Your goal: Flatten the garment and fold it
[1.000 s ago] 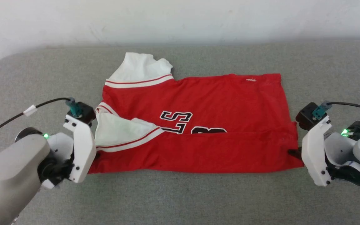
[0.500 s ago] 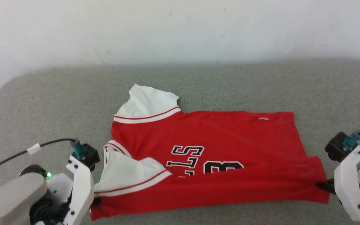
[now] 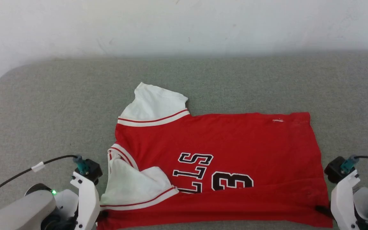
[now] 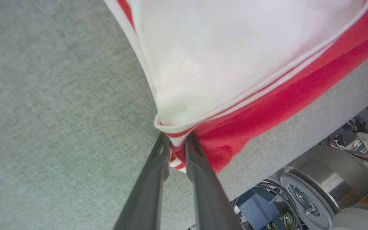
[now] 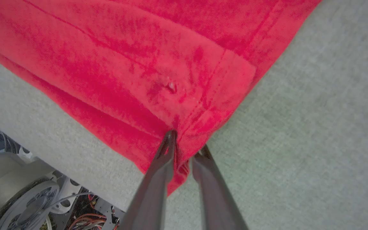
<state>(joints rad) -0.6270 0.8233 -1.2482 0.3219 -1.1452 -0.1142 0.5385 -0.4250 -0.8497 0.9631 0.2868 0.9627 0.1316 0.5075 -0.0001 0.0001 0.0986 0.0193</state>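
L hand point(image 4: 175, 142) low at table point(image 3: 59, 105) near edge, fingers nearly closed, pinching red jersey point(image 3: 219, 140) at sleeve-end corner. R hand point(image 5: 187, 142) same, nipping hem-end corner; both point inward.

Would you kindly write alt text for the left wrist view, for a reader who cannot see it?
The left gripper pinches a corner of the jersey, where a white sleeve overlaps red fabric. The jersey lies on a grey surface, near its edge.

The garment point(image 3: 216, 150) is soft matt knit cloth, the table point(image 3: 59, 105) wears coarse grey woven fabric, and the left wrist housing point(image 3: 88, 198) looks smooth white plastic.
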